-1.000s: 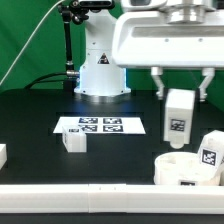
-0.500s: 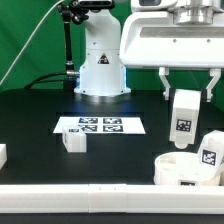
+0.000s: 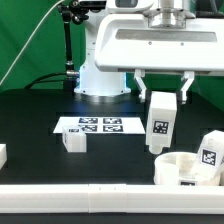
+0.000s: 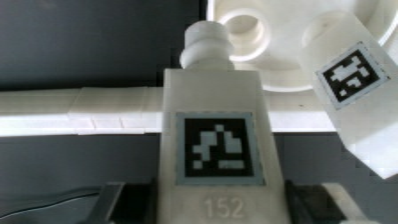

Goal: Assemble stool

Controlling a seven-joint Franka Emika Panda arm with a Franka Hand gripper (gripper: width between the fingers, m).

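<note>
My gripper (image 3: 162, 92) is shut on a white stool leg (image 3: 160, 121) and holds it by its top, slightly tilted, above the table. The leg's lower end hangs just to the exterior view's left of the round white seat (image 3: 183, 168) and does not touch it. A second tagged leg (image 3: 210, 150) stands at the seat's right side. In the wrist view the held leg (image 4: 217, 130) shows its tag between my fingers (image 4: 118, 196). Its peg end points toward the seat (image 4: 267, 35), with the other leg (image 4: 356, 80) beside it.
A loose leg (image 3: 72, 141) lies next to the marker board (image 3: 100, 126), and another white piece (image 3: 2, 155) shows at the exterior view's left edge. The robot base (image 3: 100, 70) stands behind. A white rail (image 3: 100, 200) runs along the front.
The gripper has carried the held leg toward the exterior view's left, from over the seat to just beside it. The grip has stayed the same.
</note>
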